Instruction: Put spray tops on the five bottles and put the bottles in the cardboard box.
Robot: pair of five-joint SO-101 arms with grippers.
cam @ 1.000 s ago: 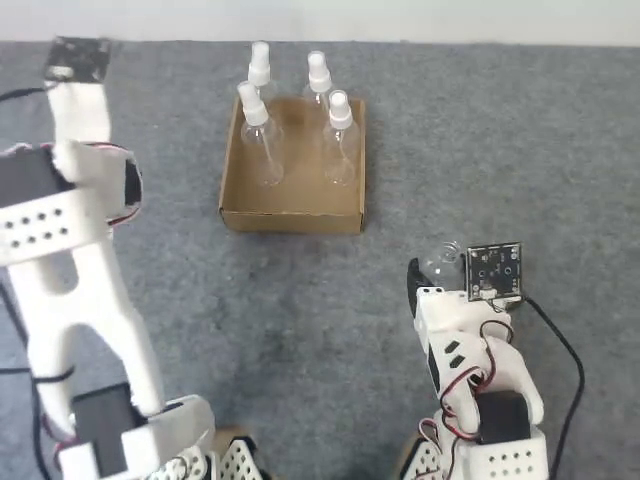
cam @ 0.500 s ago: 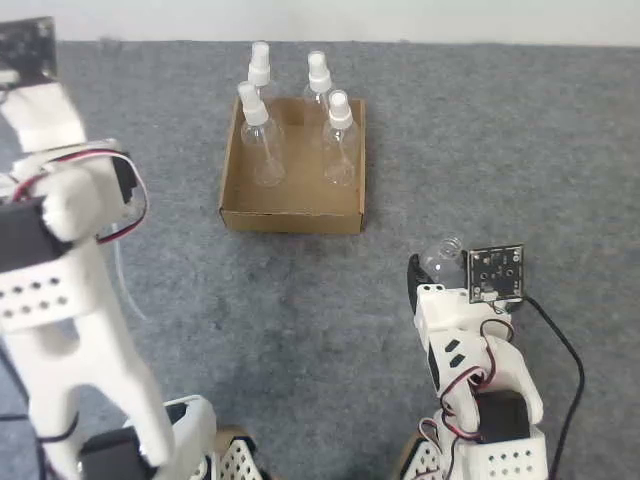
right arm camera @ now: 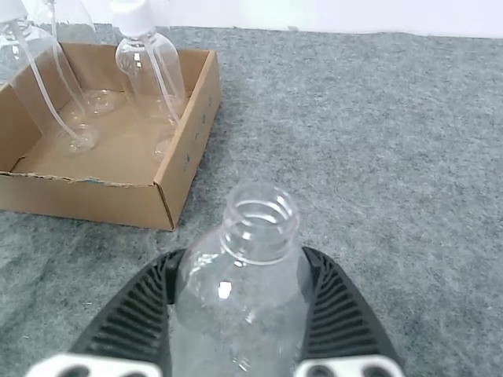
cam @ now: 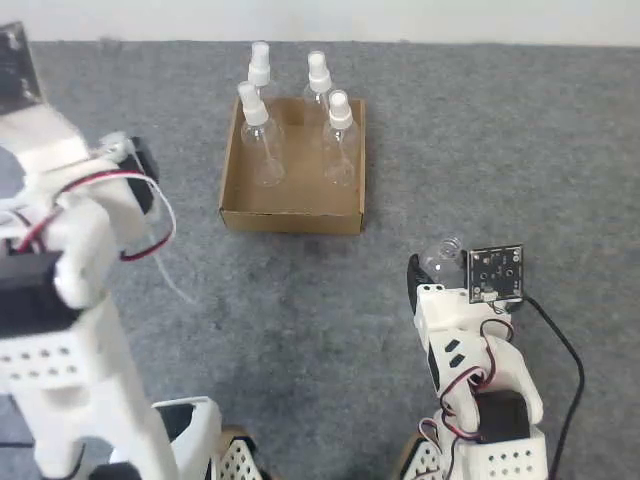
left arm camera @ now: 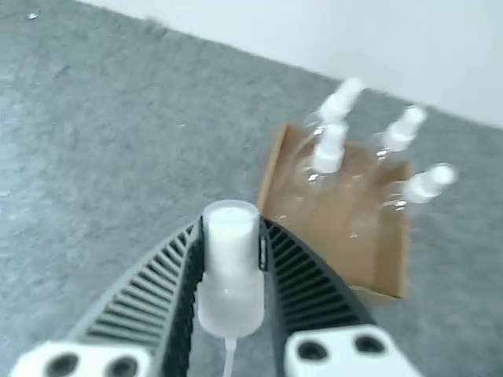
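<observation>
Left arm (cam: 75,235) shifted, four capped bottles (cam: 262,150), one uncapped (right arm camera: 240,275)

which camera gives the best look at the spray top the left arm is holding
The left wrist view: the spray top sits close up, clamped in the left gripper, its cap and collar plain. In the high view its thin dip tube hangs below the arm.

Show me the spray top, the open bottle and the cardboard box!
spray top (left arm camera: 230,267), left wrist view, its white body.
open bottle (right arm camera: 240,302), right wrist view, its clear shoulder.
cardboard box (cam: 290,218), high view, its front wall.
</observation>
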